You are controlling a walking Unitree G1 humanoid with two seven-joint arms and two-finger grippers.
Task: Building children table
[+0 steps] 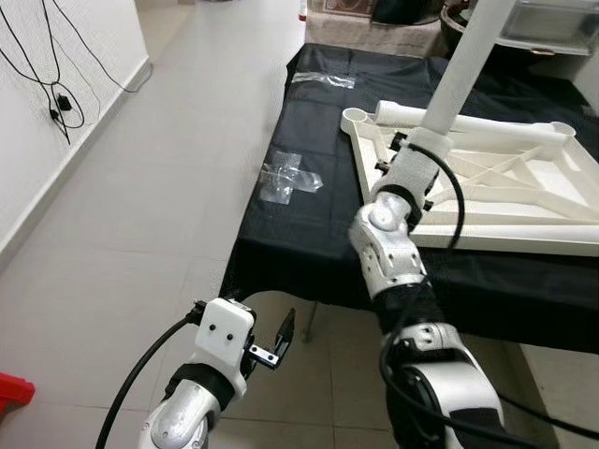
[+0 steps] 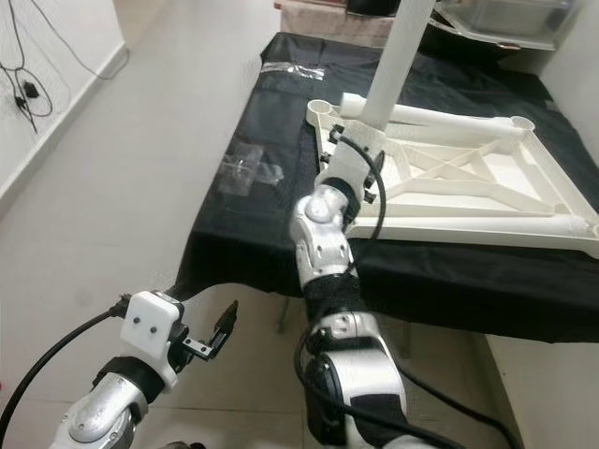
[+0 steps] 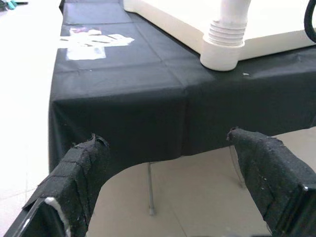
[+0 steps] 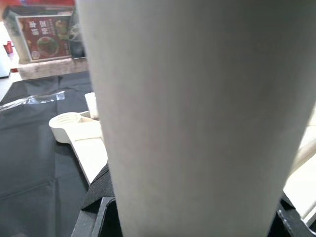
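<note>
The white tabletop frame point(image 1: 487, 234) lies upside down on a table under a black cloth point(image 1: 299, 243). A white table leg point(image 1: 473, 56) stands upright at the frame's near left corner. Its threaded end sits in the corner socket point(image 3: 223, 52). My right gripper point(image 1: 423, 142) is shut around the leg low down, just above the frame. The leg point(image 4: 197, 123) sits close between its black fingers point(image 4: 98, 217). My left gripper point(image 1: 285, 332) hangs open in front of the table's front left corner, over the floor, with nothing between its fingers point(image 3: 79, 168).
Pieces of clear tape lie on the cloth left of the frame. Black cables point(image 1: 56, 103) hang on the left wall. A red object point(image 1: 11, 388) sits on the tiled floor at the lower left. Boxes point(image 1: 552, 23) stand beyond the table.
</note>
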